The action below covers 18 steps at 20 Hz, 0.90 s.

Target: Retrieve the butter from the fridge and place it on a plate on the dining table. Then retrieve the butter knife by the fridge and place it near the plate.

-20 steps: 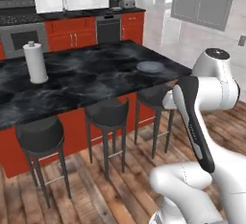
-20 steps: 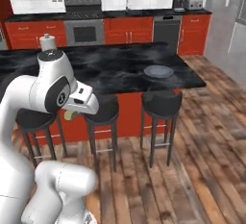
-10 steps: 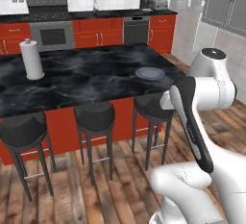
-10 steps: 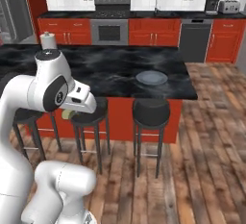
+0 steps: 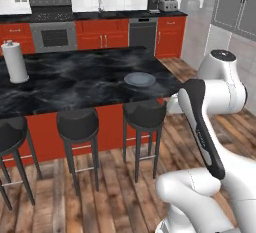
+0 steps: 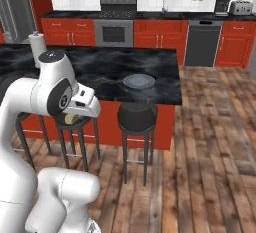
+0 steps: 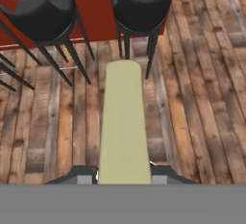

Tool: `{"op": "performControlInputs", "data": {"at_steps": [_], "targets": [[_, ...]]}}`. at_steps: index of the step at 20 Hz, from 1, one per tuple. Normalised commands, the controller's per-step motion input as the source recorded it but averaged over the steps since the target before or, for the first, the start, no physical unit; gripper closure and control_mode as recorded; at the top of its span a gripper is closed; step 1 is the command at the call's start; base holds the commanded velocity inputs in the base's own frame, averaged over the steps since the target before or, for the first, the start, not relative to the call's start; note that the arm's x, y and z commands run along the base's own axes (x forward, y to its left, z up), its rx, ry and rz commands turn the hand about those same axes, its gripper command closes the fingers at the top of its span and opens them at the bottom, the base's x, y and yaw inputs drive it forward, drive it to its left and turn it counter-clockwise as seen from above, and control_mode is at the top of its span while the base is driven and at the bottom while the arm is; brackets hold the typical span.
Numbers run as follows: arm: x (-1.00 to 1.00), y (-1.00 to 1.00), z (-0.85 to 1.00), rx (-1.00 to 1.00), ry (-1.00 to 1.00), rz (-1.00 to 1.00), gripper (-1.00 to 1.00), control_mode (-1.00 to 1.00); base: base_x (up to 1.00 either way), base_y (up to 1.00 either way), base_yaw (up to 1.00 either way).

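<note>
1. the gripper (image 7: 124, 176) is clamping the butter (image 7: 124, 127), one finger pressing each long side; the pale-yellow stick is sticking straight out from between them, over the wooden floor (image 7: 202, 98).
2. in the right base view the butter (image 6: 71, 119) is peeking out as a pale patch under the white hand, in front of a stool and below the level of the table top.
3. the plate (image 5: 140, 79) is lying flat on the dining table (image 5: 75, 82), near the right end of the black marble top, just above the rightmost stool (image 5: 144, 114).
4. in the right base view the plate (image 6: 139, 81) is sitting close to the near edge of the dining table (image 6: 105, 69), well apart from the held butter.
5. a paper towel roll (image 5: 15, 62) is standing upright on the far left part of the marble.
6. dark round stools (image 7: 45, 18) are lining the red base of the island, two of them showing ahead of the butter's tip in the hand view.
7. red cabinets (image 5: 102, 39) and an oven (image 6: 114, 33) are running along the back wall.
</note>
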Motion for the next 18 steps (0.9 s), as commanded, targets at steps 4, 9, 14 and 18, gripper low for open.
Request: {"op": "performControlInputs", "data": {"at_steps": [4,9,14,18], "targets": [[0.00,0.00,0.00,0.00,0.00,0.00,1.00,1.00,0.23,0.00,0.00],[0.00,0.00,0.00,0.00,0.00,0.00,1.00,1.00,0.63,-0.40,0.03],[0.00,0.00,0.00,0.00,0.00,0.00,1.00,1.00,0.53,-0.63,0.11],[0.00,0.00,0.00,0.00,0.00,0.00,1.00,1.00,0.50,-0.32,0.06]]}}
